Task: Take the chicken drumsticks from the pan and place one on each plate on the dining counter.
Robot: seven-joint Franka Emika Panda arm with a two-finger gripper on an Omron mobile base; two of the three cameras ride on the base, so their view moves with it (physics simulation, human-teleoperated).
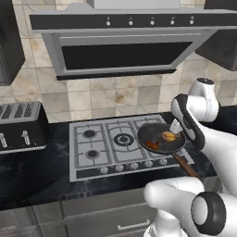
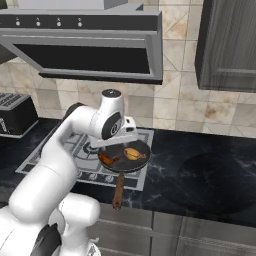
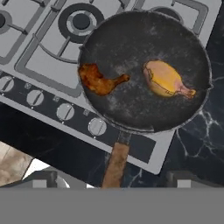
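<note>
The pan point(image 3: 144, 70) sits on the stove's front right burner, its wooden handle point(image 3: 116, 164) reaching over the counter's front edge. Inside lie two chicken drumsticks: a darker reddish-brown one point(image 3: 99, 80) and a golden-orange one point(image 3: 165, 79), apart from each other. Both also show in the pan point(image 1: 161, 138) from the left base view and in the pan point(image 2: 125, 156) from the right. My gripper point(image 3: 113, 179) hangs open above the pan's handle side, its fingertips point(image 3: 41, 178) spread wide with nothing between them. From the right the gripper point(image 2: 123, 141) hovers well above the pan. The plates and the dining counter are out of view.
The steel stove point(image 1: 111, 143) has several burners and a row of knobs point(image 1: 134, 165) along its front. A dark toaster point(image 1: 21, 127) stands on the black wall counter point(image 2: 210, 175) to the left. A range hood point(image 1: 125, 46) overhangs the stove, and a grey cabinet point(image 2: 230, 45) hangs at the right.
</note>
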